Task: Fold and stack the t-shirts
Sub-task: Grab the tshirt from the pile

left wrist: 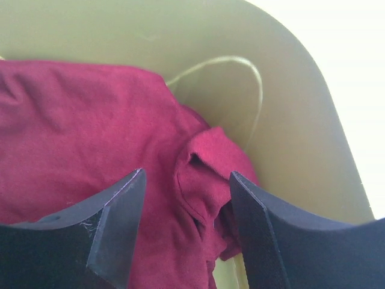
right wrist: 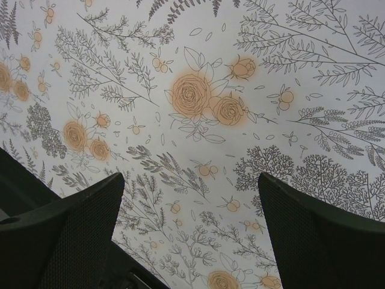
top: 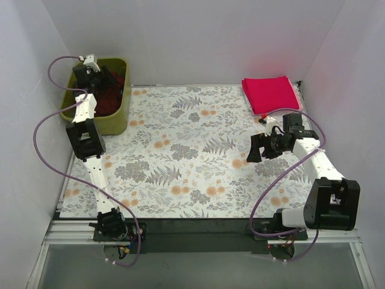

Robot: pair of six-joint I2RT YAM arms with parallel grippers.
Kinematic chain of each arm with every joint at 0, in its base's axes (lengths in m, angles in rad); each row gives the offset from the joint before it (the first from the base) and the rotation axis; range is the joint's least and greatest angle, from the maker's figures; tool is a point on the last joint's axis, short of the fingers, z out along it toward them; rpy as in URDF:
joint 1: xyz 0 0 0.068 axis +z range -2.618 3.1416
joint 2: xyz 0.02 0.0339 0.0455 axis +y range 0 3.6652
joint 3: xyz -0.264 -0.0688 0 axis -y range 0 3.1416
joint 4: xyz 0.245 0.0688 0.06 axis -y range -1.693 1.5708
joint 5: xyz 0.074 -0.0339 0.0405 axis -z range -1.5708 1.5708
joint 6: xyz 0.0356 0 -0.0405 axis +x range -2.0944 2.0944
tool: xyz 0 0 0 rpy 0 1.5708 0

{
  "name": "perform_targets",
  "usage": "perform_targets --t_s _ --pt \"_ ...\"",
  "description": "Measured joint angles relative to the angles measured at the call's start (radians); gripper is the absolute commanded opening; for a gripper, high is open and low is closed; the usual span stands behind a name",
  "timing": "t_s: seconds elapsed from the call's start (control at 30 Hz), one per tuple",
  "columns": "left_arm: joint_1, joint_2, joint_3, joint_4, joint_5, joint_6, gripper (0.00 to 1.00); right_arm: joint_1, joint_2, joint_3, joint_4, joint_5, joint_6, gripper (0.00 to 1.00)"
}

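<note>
A dark maroon t-shirt (top: pixel 109 99) lies crumpled in the olive-green bin (top: pixel 120 120) at the back left. My left gripper (top: pixel 99 78) is inside the bin, open, its fingers either side of a raised fold of the maroon shirt (left wrist: pixel 204 174) without closing on it. A bright pink-red t-shirt (top: pixel 272 93) lies folded at the back right of the table. My right gripper (top: pixel 257 149) is open and empty, hovering above the floral cover (right wrist: pixel 198 102) at the right. The teal shirt is just partly in view in the bin, beneath the maroon one.
The floral table cover (top: pixel 192 150) spans the table. White walls enclose the back and both sides. The bin wall (left wrist: pixel 301 120) curves close around my left gripper. Purple cables loop from both arms.
</note>
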Motion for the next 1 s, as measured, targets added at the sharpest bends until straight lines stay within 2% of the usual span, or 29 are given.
perform_targets --t_s 0.17,0.23,0.27,0.37,0.47,0.5,0.53,0.87,1.0 --pt "-0.011 0.015 -0.017 -0.001 -0.002 0.007 0.57 0.000 0.011 0.000 0.000 0.006 0.001 0.98" --pt "-0.018 0.027 -0.017 -0.005 -0.008 0.010 0.54 0.000 0.012 0.000 0.000 0.008 0.001 0.98" --pt "-0.020 0.034 -0.017 -0.008 -0.013 0.011 0.48 0.000 0.012 0.000 0.000 0.008 0.002 0.98" --pt "-0.029 0.044 -0.017 -0.019 -0.038 0.023 0.39 0.000 0.013 0.000 0.000 0.008 0.003 0.98" --pt "-0.035 0.051 -0.014 -0.027 -0.062 0.043 0.20 0.000 0.014 0.000 0.000 0.009 0.003 0.98" --pt "-0.037 0.053 -0.012 -0.031 -0.068 0.049 0.04 0.000 0.015 0.000 0.000 0.010 0.003 0.98" --pt "-0.037 0.053 -0.010 -0.036 -0.072 0.050 0.00 0.000 0.015 0.000 0.000 0.010 0.003 0.98" --pt "-0.030 0.035 0.057 -0.030 -0.072 0.025 0.00 0.000 0.014 0.000 0.000 0.011 0.005 0.98" --pt "-0.024 -0.045 0.064 0.028 -0.076 -0.002 0.00 0.000 0.013 0.000 0.000 0.010 0.010 0.98"
